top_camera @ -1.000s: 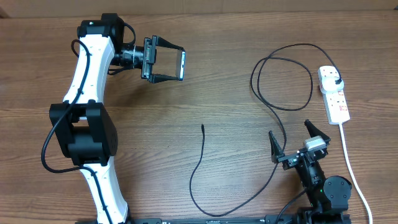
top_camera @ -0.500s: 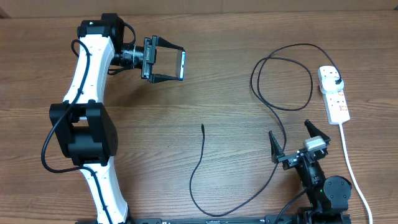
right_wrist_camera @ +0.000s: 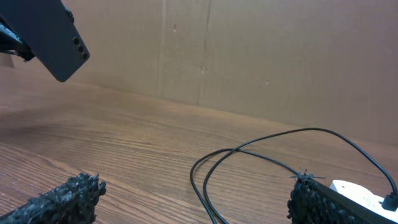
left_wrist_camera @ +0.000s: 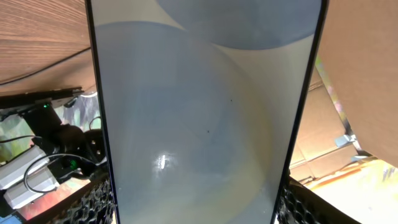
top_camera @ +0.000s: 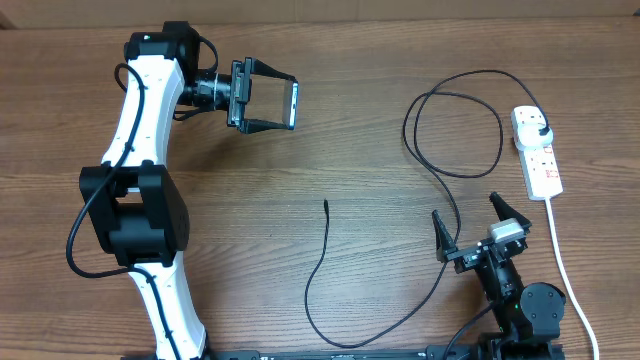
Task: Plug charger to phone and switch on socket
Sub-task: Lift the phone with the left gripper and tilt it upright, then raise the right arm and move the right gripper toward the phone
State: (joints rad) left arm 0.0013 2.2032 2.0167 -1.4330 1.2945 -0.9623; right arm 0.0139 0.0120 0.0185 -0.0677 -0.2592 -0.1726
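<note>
Change: none; arms static.
Left gripper (top_camera: 285,103): clamps slim blue-screened phone (left_wrist_camera: 205,112) aloft.
Right gripper (top_camera: 466,207): fingers spread, empty.
Thin black charger cable (top_camera: 322,262): unplugged; plugging not begun.

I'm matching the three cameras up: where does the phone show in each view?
Overhead: phone upper left of centre, seen edge-on.
Left wrist: phone screen fills the middle.
Right wrist: phone's dark back, top left corner.
Shared landmark: the wooden table, in all three.
</note>
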